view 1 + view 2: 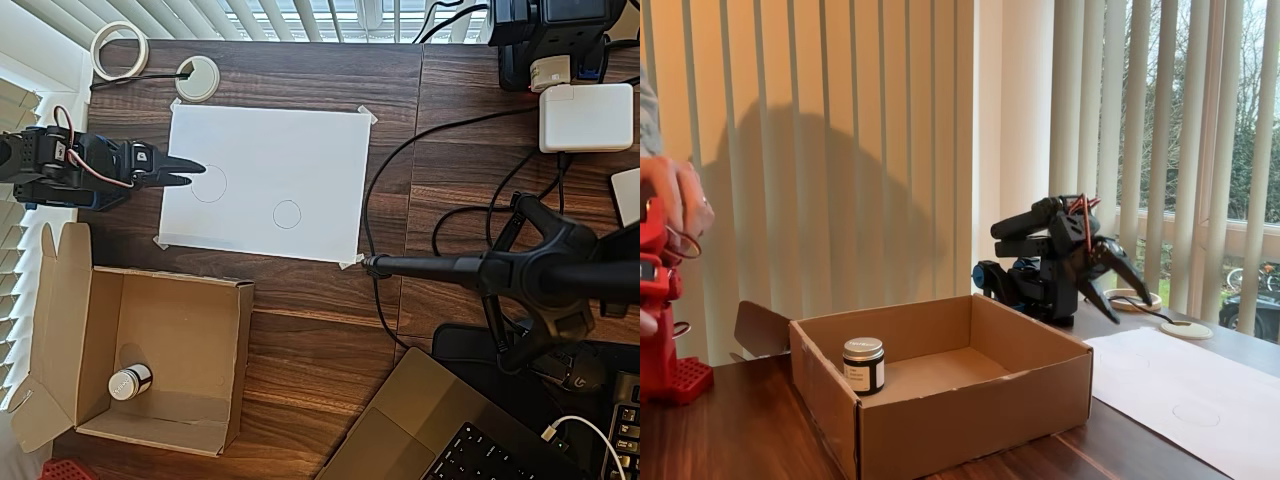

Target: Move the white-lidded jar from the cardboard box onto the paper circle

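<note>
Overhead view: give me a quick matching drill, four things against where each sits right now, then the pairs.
Things:
1. white-lidded jar
2. gripper
3. smaller pencil circle
4. tape roll

Places:
A. top-left corner of the desk
B. over the left edge of the white paper sheet, by the larger circle
C. inside the cardboard box
D. drawn on the sheet's lower right part, nothing on it

Pairs: 1-C, 2-B, 3-D, 4-A
</note>
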Controlling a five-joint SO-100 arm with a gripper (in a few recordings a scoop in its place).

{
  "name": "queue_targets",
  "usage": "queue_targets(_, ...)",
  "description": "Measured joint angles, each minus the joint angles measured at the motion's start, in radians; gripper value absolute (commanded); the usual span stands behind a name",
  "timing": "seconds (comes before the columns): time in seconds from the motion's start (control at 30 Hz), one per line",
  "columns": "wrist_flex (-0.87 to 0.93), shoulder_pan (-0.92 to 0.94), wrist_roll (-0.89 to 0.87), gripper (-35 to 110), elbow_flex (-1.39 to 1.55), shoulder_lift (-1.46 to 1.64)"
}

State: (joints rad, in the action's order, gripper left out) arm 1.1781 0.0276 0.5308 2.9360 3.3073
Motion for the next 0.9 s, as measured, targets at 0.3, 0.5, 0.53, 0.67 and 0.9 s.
queue_targets(0.3,-0.023,0.118,0.21,29,-0.407,-0.374)
queue_targets(0.5,-0.023,0.284,0.385,31,-0.65,-0.632)
queue_targets(0.53,-0.023,0.322,0.417,31,-0.683,-0.666)
queue_targets(0.67,-0.035,0.494,0.554,32,-0.81,-0.805)
queue_targets(0.9,-0.152,0.836,0.739,32,-0.996,-1.083)
